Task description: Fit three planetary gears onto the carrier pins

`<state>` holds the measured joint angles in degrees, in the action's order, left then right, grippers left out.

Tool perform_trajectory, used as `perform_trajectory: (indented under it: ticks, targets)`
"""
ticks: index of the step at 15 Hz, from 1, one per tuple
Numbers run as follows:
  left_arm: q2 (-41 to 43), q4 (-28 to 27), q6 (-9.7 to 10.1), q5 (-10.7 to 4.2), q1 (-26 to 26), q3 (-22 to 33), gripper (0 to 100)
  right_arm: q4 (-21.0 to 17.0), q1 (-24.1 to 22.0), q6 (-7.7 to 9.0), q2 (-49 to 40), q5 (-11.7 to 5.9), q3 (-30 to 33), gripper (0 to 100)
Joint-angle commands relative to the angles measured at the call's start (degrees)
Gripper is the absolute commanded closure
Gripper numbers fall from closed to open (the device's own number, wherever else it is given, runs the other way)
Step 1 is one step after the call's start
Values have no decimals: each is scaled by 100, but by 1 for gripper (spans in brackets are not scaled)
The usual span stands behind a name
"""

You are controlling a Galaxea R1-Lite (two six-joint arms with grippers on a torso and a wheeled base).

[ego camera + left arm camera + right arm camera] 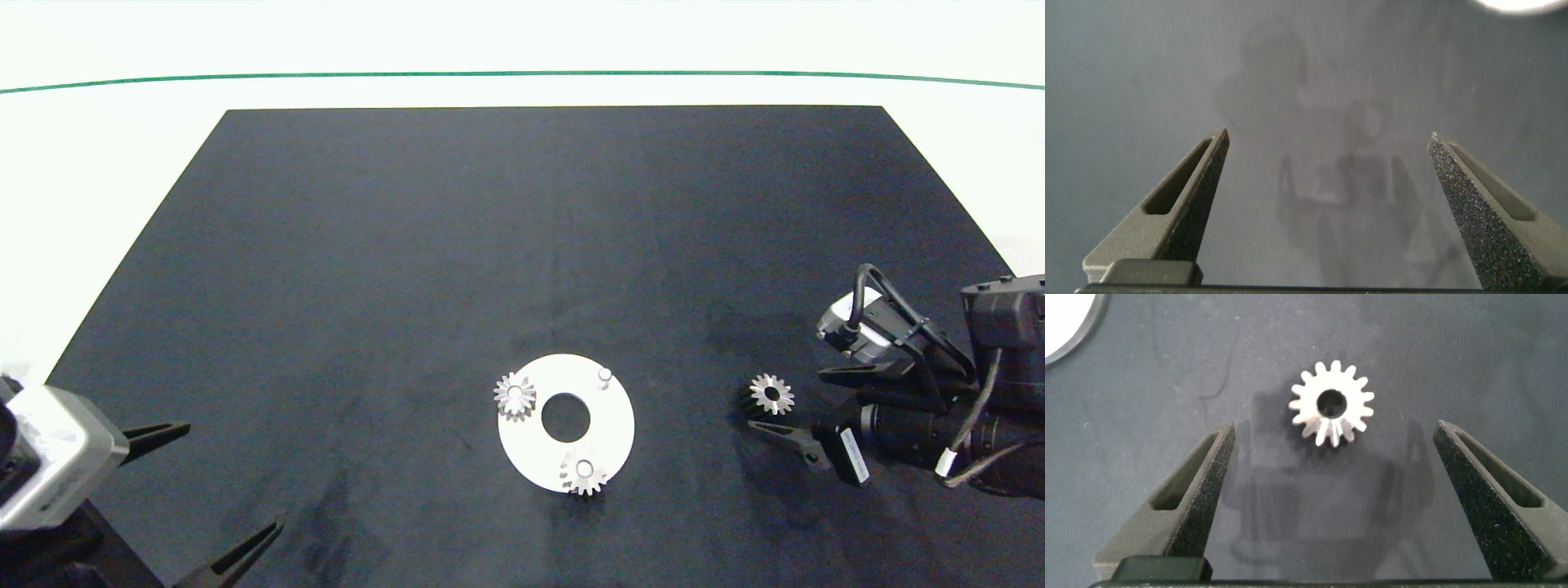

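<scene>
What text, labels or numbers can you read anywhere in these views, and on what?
None can be read.
Right arm: a white tag by the right gripper carries print too small to read.
Loose gear, white disc, two mounted gears, bare pin, black mat: no markings.
Left gripper: no markings.

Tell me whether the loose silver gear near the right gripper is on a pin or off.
Off. The small silver toothed gear lies flat on the black mat, apart from the white ring-shaped disc, ahead of the open right gripper.

A black mat point(522, 245) covers a white table point(98, 163) crossed by a green line point(522, 73).
</scene>
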<state>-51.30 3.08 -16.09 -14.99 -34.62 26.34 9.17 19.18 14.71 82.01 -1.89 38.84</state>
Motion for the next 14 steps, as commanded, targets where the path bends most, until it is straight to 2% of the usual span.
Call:
perform_trajectory:
  ticks: [1, 14]
  targets:
    - [-3, 8, -8, -12, -1, 1303, 0, 15, -28, -56, 246, 22, 115, 0]
    - [-3, 8, -8, -12, 8, 1294, 0, 24, -19, -83, 413, 31, 221, 0]
